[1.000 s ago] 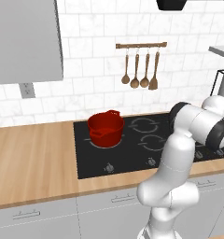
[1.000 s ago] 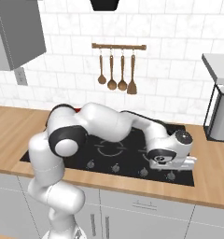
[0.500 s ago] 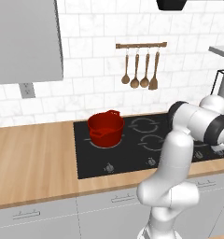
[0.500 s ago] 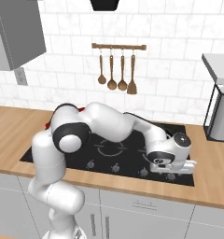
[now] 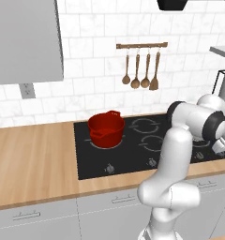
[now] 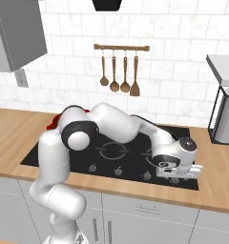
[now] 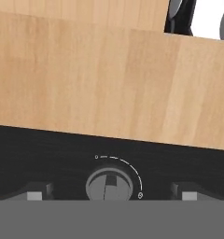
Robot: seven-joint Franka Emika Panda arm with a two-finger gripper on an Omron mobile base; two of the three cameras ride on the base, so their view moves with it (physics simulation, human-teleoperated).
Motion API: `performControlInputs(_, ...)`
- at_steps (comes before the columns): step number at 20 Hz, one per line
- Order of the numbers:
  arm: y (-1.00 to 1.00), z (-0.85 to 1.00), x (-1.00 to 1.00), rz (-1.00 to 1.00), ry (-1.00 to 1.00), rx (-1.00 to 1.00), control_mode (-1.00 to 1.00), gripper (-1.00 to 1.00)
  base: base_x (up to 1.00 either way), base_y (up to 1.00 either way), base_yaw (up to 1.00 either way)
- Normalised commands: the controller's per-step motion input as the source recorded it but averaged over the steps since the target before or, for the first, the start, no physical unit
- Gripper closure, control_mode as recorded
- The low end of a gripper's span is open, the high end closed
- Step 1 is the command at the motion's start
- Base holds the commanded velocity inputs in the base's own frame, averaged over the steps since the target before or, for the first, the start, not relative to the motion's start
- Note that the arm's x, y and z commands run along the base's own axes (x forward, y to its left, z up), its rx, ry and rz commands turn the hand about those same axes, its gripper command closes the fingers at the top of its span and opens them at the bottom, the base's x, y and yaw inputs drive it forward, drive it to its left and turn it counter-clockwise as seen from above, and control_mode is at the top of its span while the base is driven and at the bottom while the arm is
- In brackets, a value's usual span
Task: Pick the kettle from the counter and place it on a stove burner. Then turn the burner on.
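My gripper (image 6: 178, 173) hangs low over the front right corner of the black stove (image 6: 127, 157), at the far right in the left base view (image 5: 222, 146). In the hand view its fingertips (image 7: 35, 195) stand wide apart, open, with a round grey burner knob (image 7: 109, 185) between them and nothing held. Beyond the stove's edge lies the light wood counter (image 7: 109, 79). The kettle is hidden or out of view. The arm stretches across the stove's right half.
A red two-handled pot (image 5: 106, 130) sits on the rear left burner. Wooden utensils hang from a rail (image 5: 141, 70) on the tiled wall. A dark-framed grey appliance (image 6: 226, 119) stands on the counter right of the stove. Other knobs (image 5: 109, 168) line the stove's front.
The hand has shifted slightly to the right and lower along the stove's front edge. The jaws have stayed open.
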Motion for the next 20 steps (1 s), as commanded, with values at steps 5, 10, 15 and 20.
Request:
performControlInputs(5,-0.03,-0.19,0.16,0.00,0.00,0.00,-1.00,-1.00,0.00,0.00,0.00)
performControlInputs(10,0.00,-0.30,0.00,0.00,0.00,0.00,-1.00,-1.00,0.00,0.00,0.00)
performControlInputs(15,0.00,-0.35,0.00,0.00,0.00,0.00,-1.00,1.00,0.00,0.00,0.00)
performControlInputs(20,0.01,-0.38,0.00,0.00,0.00,0.00,-1.00,1.00,0.00,0.00,0.00)
